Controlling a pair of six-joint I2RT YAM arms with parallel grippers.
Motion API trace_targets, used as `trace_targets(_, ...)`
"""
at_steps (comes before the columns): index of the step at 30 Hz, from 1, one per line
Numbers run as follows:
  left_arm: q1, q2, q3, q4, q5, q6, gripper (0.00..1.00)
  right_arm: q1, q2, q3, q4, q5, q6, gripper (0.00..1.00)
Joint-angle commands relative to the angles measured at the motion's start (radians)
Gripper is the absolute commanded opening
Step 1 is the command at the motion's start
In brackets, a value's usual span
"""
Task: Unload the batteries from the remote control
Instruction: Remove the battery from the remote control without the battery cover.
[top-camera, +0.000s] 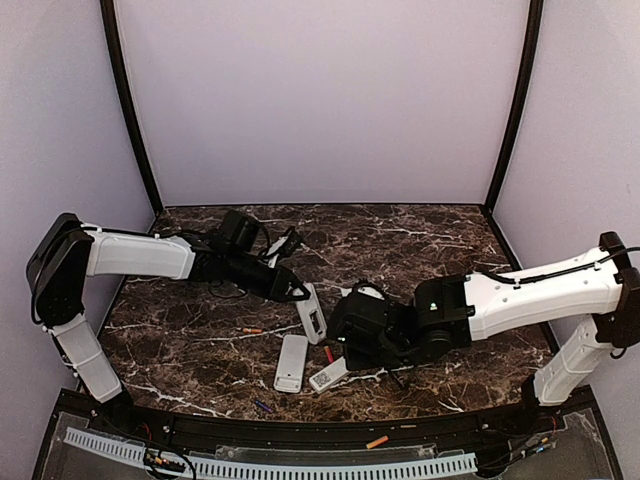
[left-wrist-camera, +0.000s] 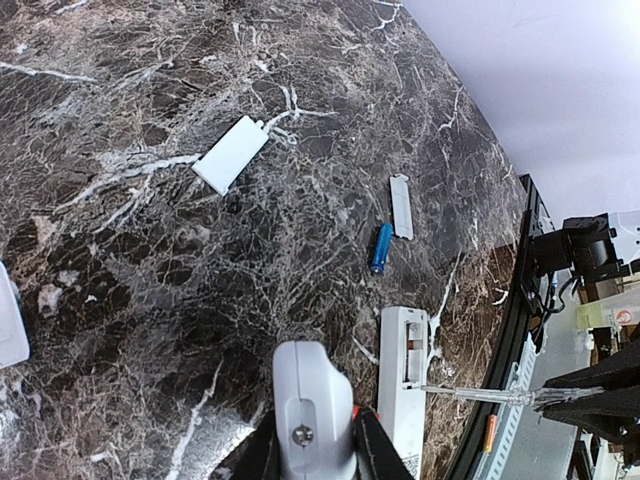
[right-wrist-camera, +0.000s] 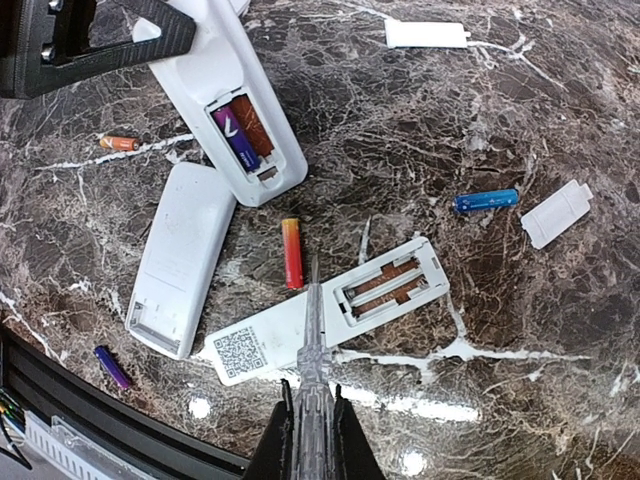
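Marble table (right-wrist-camera: 500, 120), red battery (right-wrist-camera: 291, 252) near right hand (right-wrist-camera: 312, 415)

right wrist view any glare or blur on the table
Right wrist: sharp all over, with a few small glare spots on the table near the bottom edge. Left wrist: also sharp. Top: even light, no hard shadows.

Three remotes (right-wrist-camera: 185, 255), two white covers (right-wrist-camera: 556, 213), five batteries (right-wrist-camera: 291, 252) lying loose, two more inside one remote.
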Motion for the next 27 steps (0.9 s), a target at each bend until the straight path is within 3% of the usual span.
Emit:
trace_targets(1, 0.008, -0.016, -0.019, -0.055, -0.073, 0.034, 0.0, 0.0, -0.029, -0.008, -0.044, 0.01, 0.024, 0.0)
trace_targets(6, 0.014, -0.041, -0.02, -0.041, -0.033, 0.052, 0.0, -0.007, -0.133, -0.076, 0.036, 0.024, -0.019, 0.0)
trace_targets(9, 0.037, -0.06, -0.022, -0.014, 0.025, 0.061, 0.0, -0.022, -0.236, -0.166, 0.172, 0.012, -0.096, 0.0)
trace_targets(16, 0.076, -0.042, 0.041, -0.04, 0.347, 0.105, 0.0, -0.09, -0.542, -0.415, 0.492, -0.125, -0.403, 0.0)
trace_targets(20, 0.075, -0.017, 0.094, -0.136, 0.443, 0.143, 0.0, -0.113, -0.649, -0.449, 0.507, -0.178, -0.52, 0.0)
trace_targets(27, 0.072, -0.009, 0.148, -0.271, 0.518, 0.224, 0.0, -0.116, -0.593, -0.378, 0.442, -0.248, -0.644, 0.0)
